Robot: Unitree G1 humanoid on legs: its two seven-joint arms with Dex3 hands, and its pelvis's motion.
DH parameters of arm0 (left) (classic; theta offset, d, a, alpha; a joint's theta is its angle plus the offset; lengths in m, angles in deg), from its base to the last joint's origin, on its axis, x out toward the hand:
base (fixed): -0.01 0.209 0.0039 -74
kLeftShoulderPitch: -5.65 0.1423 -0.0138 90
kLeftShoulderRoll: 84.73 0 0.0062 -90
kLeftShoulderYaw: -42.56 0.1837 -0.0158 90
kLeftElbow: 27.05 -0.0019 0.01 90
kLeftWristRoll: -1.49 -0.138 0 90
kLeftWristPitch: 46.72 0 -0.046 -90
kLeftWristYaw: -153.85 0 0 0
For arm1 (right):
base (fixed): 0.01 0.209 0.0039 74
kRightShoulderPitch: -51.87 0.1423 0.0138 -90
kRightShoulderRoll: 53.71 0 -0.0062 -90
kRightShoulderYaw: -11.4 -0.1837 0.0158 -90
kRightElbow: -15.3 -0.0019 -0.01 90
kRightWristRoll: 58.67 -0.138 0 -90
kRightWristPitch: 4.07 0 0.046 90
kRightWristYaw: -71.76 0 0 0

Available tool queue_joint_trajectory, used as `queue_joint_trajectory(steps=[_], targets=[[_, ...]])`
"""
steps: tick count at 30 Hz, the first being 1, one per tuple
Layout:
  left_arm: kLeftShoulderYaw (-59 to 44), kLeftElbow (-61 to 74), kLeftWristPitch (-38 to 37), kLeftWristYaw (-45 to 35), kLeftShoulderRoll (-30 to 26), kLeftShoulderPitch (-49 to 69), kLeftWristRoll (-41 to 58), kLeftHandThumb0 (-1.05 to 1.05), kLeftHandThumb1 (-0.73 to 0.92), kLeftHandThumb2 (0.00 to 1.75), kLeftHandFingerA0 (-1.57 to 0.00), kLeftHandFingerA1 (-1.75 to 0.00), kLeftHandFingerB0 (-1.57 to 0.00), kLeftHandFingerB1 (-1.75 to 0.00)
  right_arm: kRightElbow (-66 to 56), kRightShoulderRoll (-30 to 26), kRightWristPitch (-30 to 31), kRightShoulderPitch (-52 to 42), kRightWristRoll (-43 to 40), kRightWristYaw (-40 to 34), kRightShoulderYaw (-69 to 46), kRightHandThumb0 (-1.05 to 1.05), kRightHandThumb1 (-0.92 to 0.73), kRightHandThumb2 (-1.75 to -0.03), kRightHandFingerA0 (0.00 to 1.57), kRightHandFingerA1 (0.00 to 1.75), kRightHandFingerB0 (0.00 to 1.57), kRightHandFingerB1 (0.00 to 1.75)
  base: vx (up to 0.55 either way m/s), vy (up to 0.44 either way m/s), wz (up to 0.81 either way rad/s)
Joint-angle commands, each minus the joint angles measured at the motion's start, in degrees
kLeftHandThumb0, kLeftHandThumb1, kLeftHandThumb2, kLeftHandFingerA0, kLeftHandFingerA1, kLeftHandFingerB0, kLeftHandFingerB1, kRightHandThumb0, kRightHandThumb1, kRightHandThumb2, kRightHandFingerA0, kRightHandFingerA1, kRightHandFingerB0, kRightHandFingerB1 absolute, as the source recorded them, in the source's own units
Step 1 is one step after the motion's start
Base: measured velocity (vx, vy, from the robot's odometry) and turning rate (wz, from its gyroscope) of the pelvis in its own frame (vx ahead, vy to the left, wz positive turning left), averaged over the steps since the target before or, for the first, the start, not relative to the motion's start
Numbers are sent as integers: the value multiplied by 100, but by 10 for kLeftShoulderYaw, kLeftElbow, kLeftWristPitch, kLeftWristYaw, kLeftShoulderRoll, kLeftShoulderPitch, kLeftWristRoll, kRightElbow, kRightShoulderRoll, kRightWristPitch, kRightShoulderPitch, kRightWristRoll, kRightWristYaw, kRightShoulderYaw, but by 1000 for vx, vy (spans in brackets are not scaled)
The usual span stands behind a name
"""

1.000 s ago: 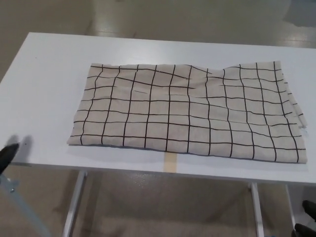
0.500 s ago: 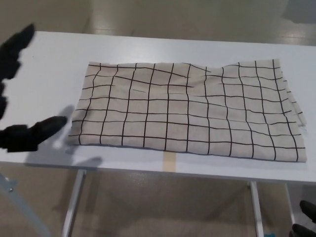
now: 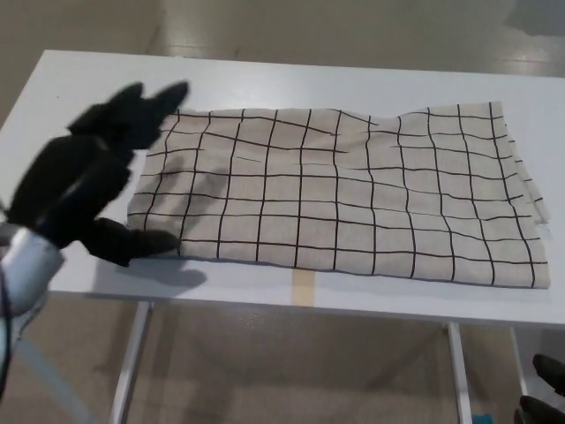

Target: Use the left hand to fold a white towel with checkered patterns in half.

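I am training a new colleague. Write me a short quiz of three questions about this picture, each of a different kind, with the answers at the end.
1. True or false: the left hand is over the towel's left edge.
2. Which object lies on the white table? A) a book B) a checkered towel C) a plate
3. Fill in: below the towel's near edge, a strip of tan ____ is on the table.

Key: 1 true; 2 B; 3 tape. The left hand's fingers are apart and hold nothing. Only the right hand's fingertips show at the bottom right corner.

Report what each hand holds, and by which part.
Nothing is held. The left hand is open above the towel's left edge; the right hand, below the table's edge, grips nothing visible.
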Motion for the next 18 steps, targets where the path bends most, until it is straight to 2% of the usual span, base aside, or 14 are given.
queue_joint_trajectory(steps=[1,2,10,11,18], targets=[[100,-71,48,-13,-10,-64,-165,-28,21,58,0,-6,0,-17,12,-5,-37,-4,8,-2,3,-20,-65,-59,45,53,43,45,0,0,0],[109,-75,52,-13,-6,-70,-171,-25,41,59,0,0,0,0,12,-5,-37,-3,10,-4,3,-21,-65,-59,45,53,43,45,0,0,0],[160,-148,64,8,13,-112,-187,-25,41,59,0,0,0,-3,21,-7,-53,-6,15,-3,7,-21,-65,-60,45,53,43,45,0,0,0],[183,-198,79,11,27,-136,-199,-25,42,59,0,-1,0,-4,26,-10,-59,-9,13,0,7,-22,-65,-59,45,53,43,46,0,0,0],[221,-287,105,32,52,-181,-210,-29,43,60,0,0,0,-1,32,-14,-67,-10,18,0,11,-22,-65,-59,46,53,44,46,0,0,0]])
